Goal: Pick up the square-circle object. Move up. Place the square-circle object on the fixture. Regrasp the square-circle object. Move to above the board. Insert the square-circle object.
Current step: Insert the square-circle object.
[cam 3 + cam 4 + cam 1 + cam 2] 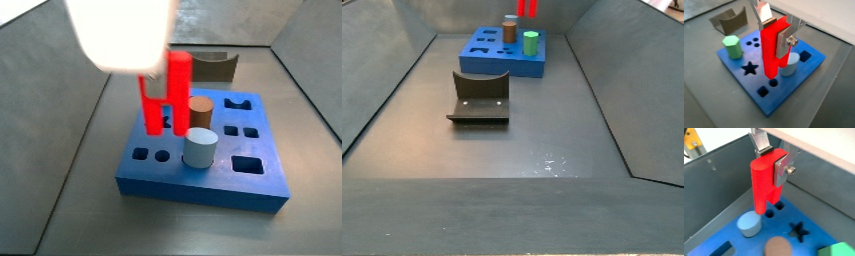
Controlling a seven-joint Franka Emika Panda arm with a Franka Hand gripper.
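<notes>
The gripper (775,29) hangs above the blue board (784,97), its jaws pinching the upper end of the red piece (773,50) between two flat silver fingers (763,14). In both wrist views the red piece (765,180) hangs upright, joined end up in the jaws and two legs pointing down at the board (747,247). In a side view the legs of the red piece (166,95) hang well clear above the board's top (201,185).

On the board stand a pale blue cylinder (199,148), a brown cylinder (201,110) and a green hexagonal peg (731,46). A star-shaped hole (749,68) shows in the board's top.

The dark fixture (480,97) stands on the grey floor (502,160), well apart from the board (500,58), toward six o'clock of it in that side view. There the gripper is almost out of frame at twelve o'clock, with only the tip of the red piece (528,8) showing above the green peg (533,43).
</notes>
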